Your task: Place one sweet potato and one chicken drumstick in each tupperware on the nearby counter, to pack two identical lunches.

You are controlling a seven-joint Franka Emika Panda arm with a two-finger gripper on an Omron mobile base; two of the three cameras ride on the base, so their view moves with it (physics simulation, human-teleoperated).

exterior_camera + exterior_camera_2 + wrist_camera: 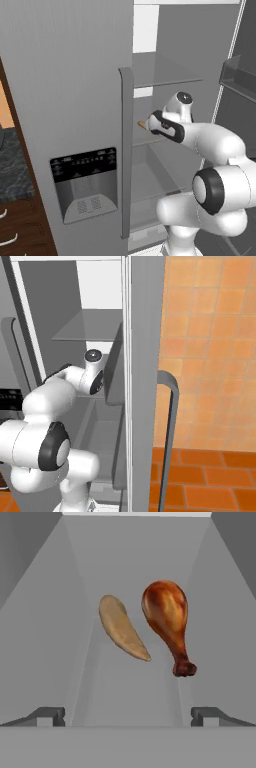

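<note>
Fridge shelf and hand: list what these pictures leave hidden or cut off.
- Gripper: open in the hand view; in both base views the arm's own wrist covers the fingers.
- Sweet potato: in the left base view only a tan tip pokes out past the wrist and the door handle.
- Chicken drumstick: the hand view shows a gap between it and the sweet potato.
- Counter: cut off by the left base view's edge; no tupperware is seen on it.

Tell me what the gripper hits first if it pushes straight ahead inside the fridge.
Probably the sweet potato or the chicken drumstick. Both lie ahead between the open gripper's fingertips, close together on the fridge shelf. Depth is unclear, so which comes first is uncertain.
</note>
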